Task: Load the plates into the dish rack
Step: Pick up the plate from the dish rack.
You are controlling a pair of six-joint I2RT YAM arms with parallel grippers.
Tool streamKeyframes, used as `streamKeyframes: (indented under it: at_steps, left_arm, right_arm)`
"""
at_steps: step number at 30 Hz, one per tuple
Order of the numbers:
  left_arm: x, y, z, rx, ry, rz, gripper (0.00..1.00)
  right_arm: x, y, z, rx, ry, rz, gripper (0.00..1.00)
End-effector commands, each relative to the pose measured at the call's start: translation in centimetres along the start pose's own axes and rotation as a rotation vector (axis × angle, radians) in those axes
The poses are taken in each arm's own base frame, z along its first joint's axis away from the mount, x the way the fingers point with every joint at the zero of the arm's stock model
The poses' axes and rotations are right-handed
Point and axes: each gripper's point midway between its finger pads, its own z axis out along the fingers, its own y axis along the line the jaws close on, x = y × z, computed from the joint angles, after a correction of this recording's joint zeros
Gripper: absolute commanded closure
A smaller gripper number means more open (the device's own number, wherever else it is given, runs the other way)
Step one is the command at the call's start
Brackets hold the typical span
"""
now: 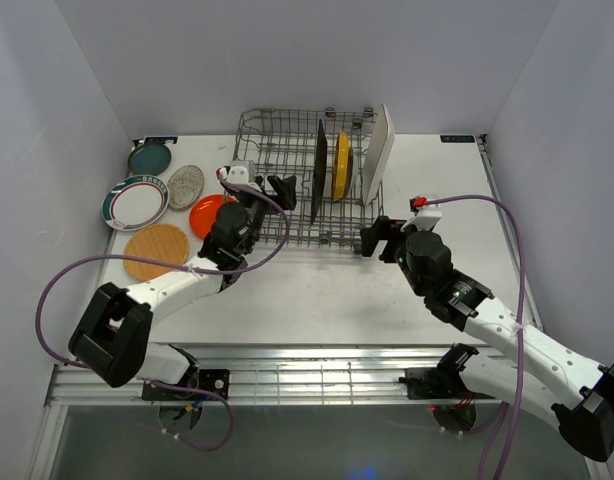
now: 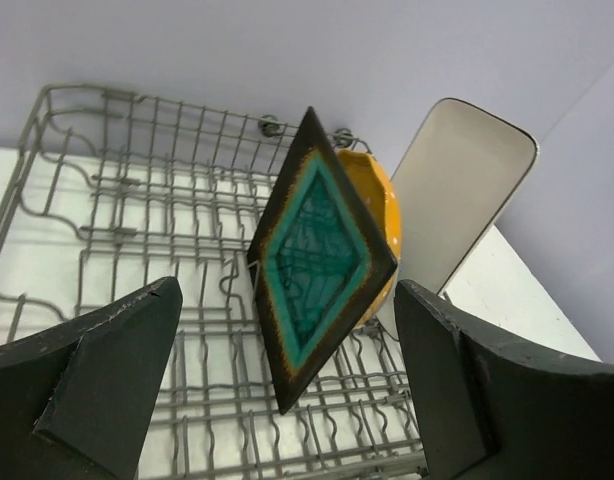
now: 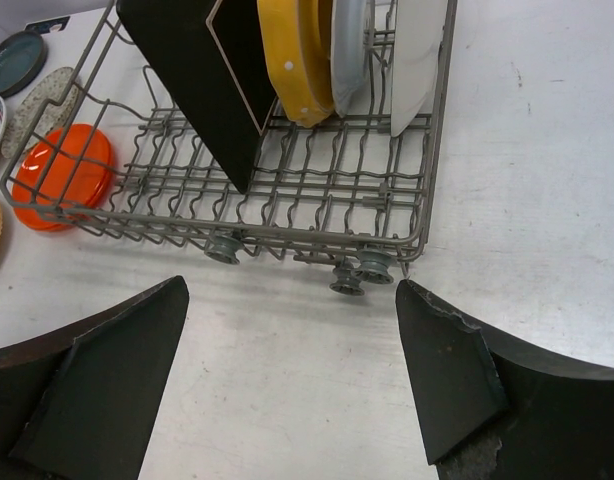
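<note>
Standing on edge among the upright tines of the grey wire dish rack (image 1: 272, 170), at the far middle of the white surface (image 1: 317, 290), are a dark square plate (image 2: 322, 255) with a glossy green centre, a yellow scalloped plate (image 1: 341, 165) just beside it, and a white rectangular plate (image 2: 462, 190) leaning at the rack's right end. Left of the rack, flat on the surface, lie an orange plate (image 3: 65, 172), a wood-tone plate (image 1: 157, 251), a speckled grey plate (image 1: 185, 186), a teal plate (image 1: 149, 158) and a teal-rimmed white plate (image 1: 135, 202). Left hand (image 1: 259, 188): fingers spread wide, holding nothing, at the rack's left side. Right hand (image 3: 289, 300): likewise wide apart and empty, near the rack's front edge.
</note>
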Motion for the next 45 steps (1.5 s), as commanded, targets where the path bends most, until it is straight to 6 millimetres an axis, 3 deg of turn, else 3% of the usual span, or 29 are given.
streamKeyframes:
  at_steps: [1, 8, 14, 15, 16, 17, 19, 23, 26, 31, 36, 38, 39, 45]
  left_arm:
    - [-1.4, 2.5, -0.9, -0.125, 0.064, -0.084, 0.02]
    - [-1.1, 5.0, -1.3, -0.234, 0.206, -0.291, 0.02]
    - [-0.2, 8.8, -2.0, -0.366, 0.341, -0.361, 0.02]
    - [-0.9, 10.6, -2.0, -0.4, 0.335, -0.382, 0.02]
    - [-0.4, 11.3, -2.6, -0.411, 0.376, -0.411, 0.02]
    - [-0.8, 13.2, -3.0, -0.467, 0.365, -0.461, 0.02]
    - [-0.4, 14.5, -4.2, -0.523, 0.381, -0.503, 0.02]
    - [0.1, 15.6, -5.6, -0.581, 0.352, -0.541, 0.05]
    - [0.4, 17.1, -7.0, -0.676, 0.331, -0.554, 0.14]
    - [0.4, 19.2, -8.8, -0.78, 0.289, -0.552, 0.15]
    - [1.1, 22.3, -9.8, -0.873, 0.287, -0.601, 0.21]
    - [1.5, 22.5, -9.8, -0.87, 0.307, -0.633, 0.23]
    - [1.3, 24.2, -10.6, -0.922, 0.284, -0.65, 0.23]
    - [2.1, 27.4, -14.2, -1.128, 0.216, -0.691, 0.25]
  right_arm:
    - [-2.6, 1.0, 0.0, -0.014, -0.06, 0.025, 0.1]
    - [-1.9, 1.5, 0.6, -0.029, -0.031, 0.011, 0.1]
    - [-1.8, 1.7, 0.6, -0.039, -0.028, 0.009, 0.1]
    - [-1.9, 1.7, 0.6, -0.041, -0.03, 0.01, 0.1]
    - [-1.9, 1.7, 0.5, -0.042, -0.03, 0.01, 0.1]
    - [-1.9, 1.7, 0.5, -0.042, -0.031, 0.01, 0.1]
    - [-2.0, 1.7, 0.5, -0.041, -0.035, 0.01, 0.1]
    - [-1.8, 1.7, 0.6, -0.042, -0.03, 0.005, 0.1]
    - [-1.6, 1.8, 0.9, -0.041, -0.021, 0.001, 0.1]
    - [-1.6, 2.0, 0.8, -0.053, -0.018, 0.001, 0.1]
    - [-1.7, 1.8, 0.8, -0.043, -0.025, 0.0, 0.1]
    - [-1.7, 1.9, 0.9, -0.046, -0.023, 0.0, 0.1]
    - [-1.5, 1.9, 1.0, -0.043, -0.017, -0.003, 0.1]
    - [-1.2, 1.8, 1.3, -0.035, -0.008, -0.011, 0.1]
